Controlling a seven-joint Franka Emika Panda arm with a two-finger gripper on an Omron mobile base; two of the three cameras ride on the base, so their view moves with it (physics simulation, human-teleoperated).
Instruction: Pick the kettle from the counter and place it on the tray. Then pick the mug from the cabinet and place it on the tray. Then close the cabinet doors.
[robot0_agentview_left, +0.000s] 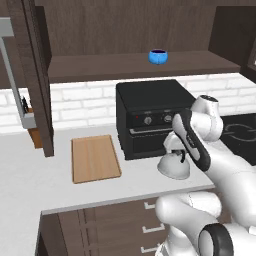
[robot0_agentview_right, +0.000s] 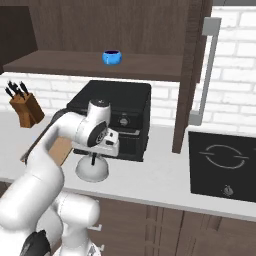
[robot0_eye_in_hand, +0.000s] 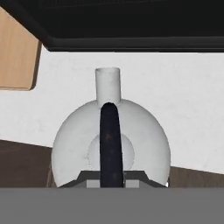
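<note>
Kettle (robot0_agentview_left: 174, 166) sits at centre frame near the counter's (robot0_agentview_left: 30, 175) front edge, just before the oven (robot0_agentview_left: 150, 117). I see my gripper (robot0_eye_in_hand: 112, 179) pinching its black handle (robot0_eye_in_hand: 111, 144). Tray (robot0_agentview_left: 95, 158) lies left of centre, bare counter between them. Mug (robot0_agentview_left: 158, 56) stands on the upper shelf (robot0_agentview_left: 100, 67).

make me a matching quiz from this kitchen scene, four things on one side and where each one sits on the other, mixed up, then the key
Things:
1. kettle
2. mug
3. tray
4. knife block

Places:
A. on the cabinet shelf
B. lying flat on the counter, left of the black oven
C. on the counter in front of the oven, under the gripper
D. on the counter by the brick wall

Pairs: 1-C, 2-A, 3-B, 4-D
</note>
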